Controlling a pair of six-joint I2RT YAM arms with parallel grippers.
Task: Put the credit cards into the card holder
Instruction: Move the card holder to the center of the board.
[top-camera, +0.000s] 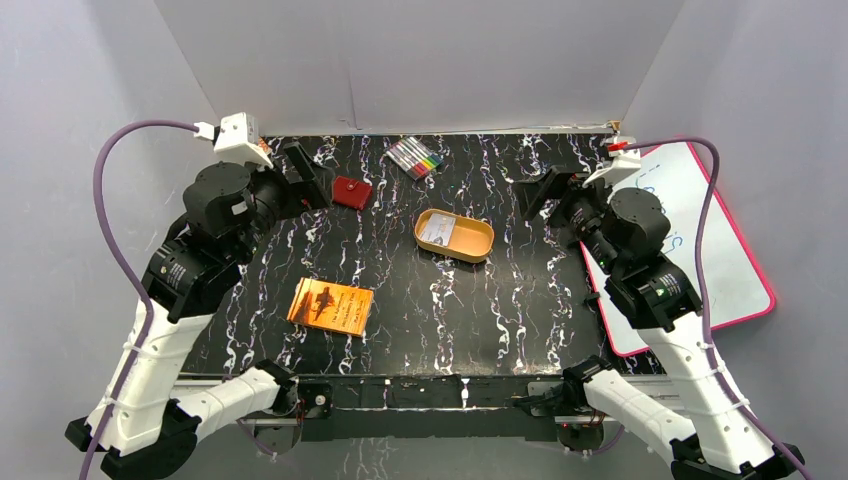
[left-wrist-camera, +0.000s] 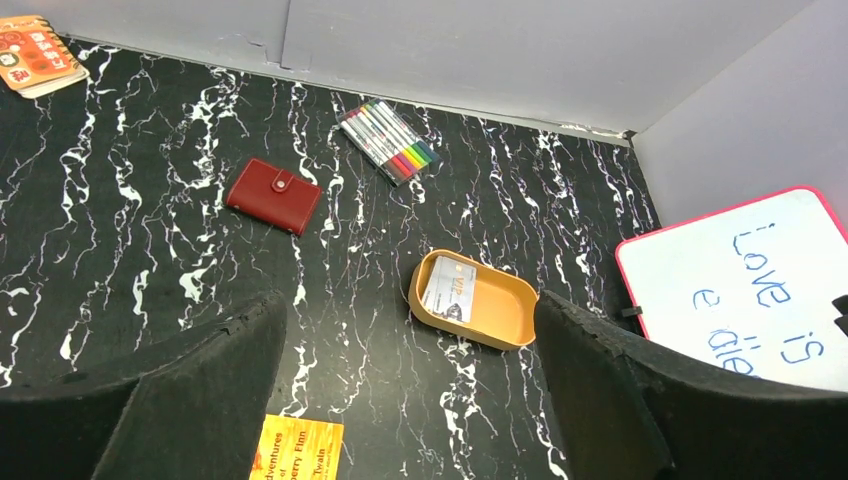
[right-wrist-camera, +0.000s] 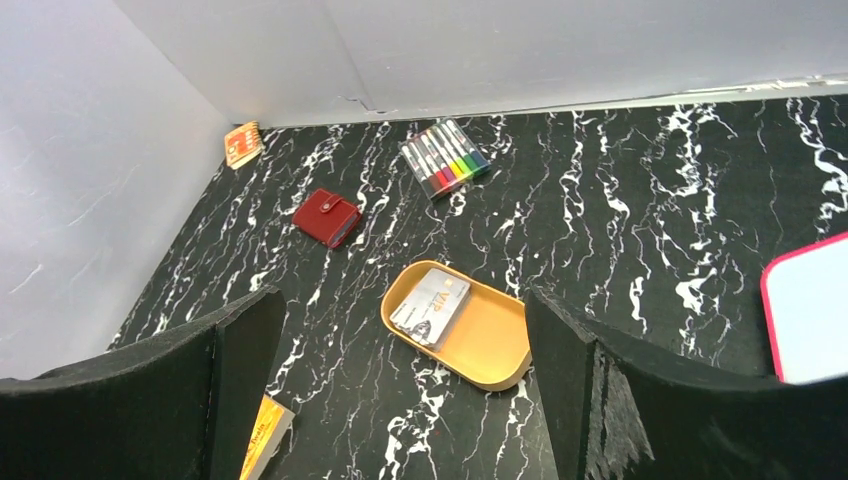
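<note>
Top external: left gripper, right gripper both released; thin, slick credit cards in tin likely need edge-pinching.

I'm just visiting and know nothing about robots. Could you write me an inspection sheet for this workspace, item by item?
Surface: black table with white marbling; no spills seen.
Job's things: credit cards stacked inside the orange tin, mid-table; card holder snapped shut, lying flat at far left, apart from the tin.
Clutter: marker pack at the far edge; orange booklet near the left arm; small orange notebook in the far-left corner; whiteboard with blue writing at the right side.
Grippers: left gripper and right gripper both open, empty, touching nothing.
Cables: a purple cable runs to the left wrist, another to the right.
Surroundings: plain grey walls on three sides.
</note>
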